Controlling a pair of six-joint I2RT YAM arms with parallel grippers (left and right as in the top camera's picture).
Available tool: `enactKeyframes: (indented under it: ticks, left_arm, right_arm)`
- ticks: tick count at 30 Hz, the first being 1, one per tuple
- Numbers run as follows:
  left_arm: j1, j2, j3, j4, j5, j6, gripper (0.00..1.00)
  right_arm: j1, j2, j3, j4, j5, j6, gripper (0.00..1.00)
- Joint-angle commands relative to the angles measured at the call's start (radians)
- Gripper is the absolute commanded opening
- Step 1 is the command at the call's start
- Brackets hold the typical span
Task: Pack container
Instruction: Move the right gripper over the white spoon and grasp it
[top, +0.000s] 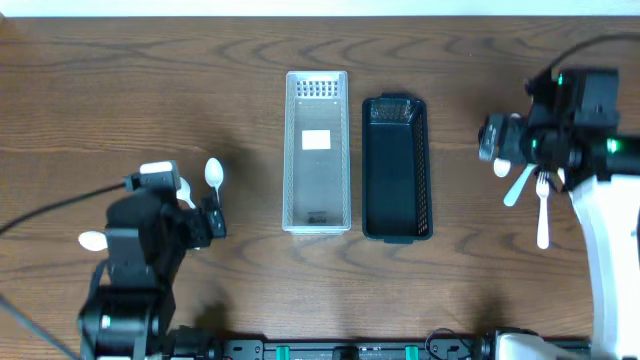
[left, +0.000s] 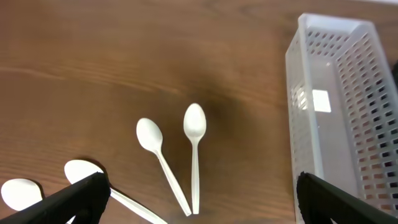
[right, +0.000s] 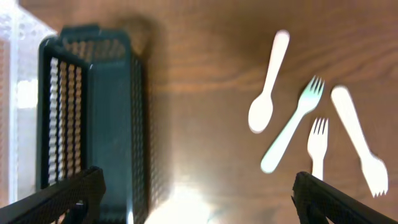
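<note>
Jaws gape wide and empty on both. Left gripper (left: 202, 202) has spoons (left: 194, 124) ahead between them, clear bin (left: 348, 106) right. Right gripper (right: 199, 199) has dark bin (right: 93, 112) left, cutlery (right: 292, 124) right.

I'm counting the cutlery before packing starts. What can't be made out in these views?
Overhead: the left arm covers part of the spoons, so their count is unclear.
Overhead: the right arm hides the upper end of the teal fork.
Left wrist: two spoons at bottom left are cut off by the fingers and the frame edge.
Right wrist: motion blur; the rightmost utensil may be a fork, uncertain.
</note>
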Motion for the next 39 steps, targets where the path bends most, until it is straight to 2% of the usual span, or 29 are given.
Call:
enactKeyframes:
  ticks: [1,8,19,27,39]
  left_arm:
    - [0.004,0.059,0.02,-0.012,0.0,-0.01,0.98]
    - [0.004,0.13,0.02,-0.019,0.0,-0.009,0.98]
    - [0.004,0.144,0.02,-0.018,0.0,-0.009,0.98]
    - [0.004,0.144,0.02,-0.018,0.0,-0.009,0.98]
    - [0.004,0.144,0.02,-0.021,0.0,-0.009,0.98]
  right_arm:
    - [-0.036,0.11,0.088,-0.009,0.004,-0.021,0.99]
    - [-0.106,0.38,0.192,-0.013,0.034,0.003,0.99]
    - [-0.119,0.649,0.197,0.049,0.077,-0.012,0.99]
    - [-0.119,0.723,0.196,0.076,0.151,0.008,0.99]
    - [-0.117,0.729,0.192,0.138,0.15,0.026,0.99]
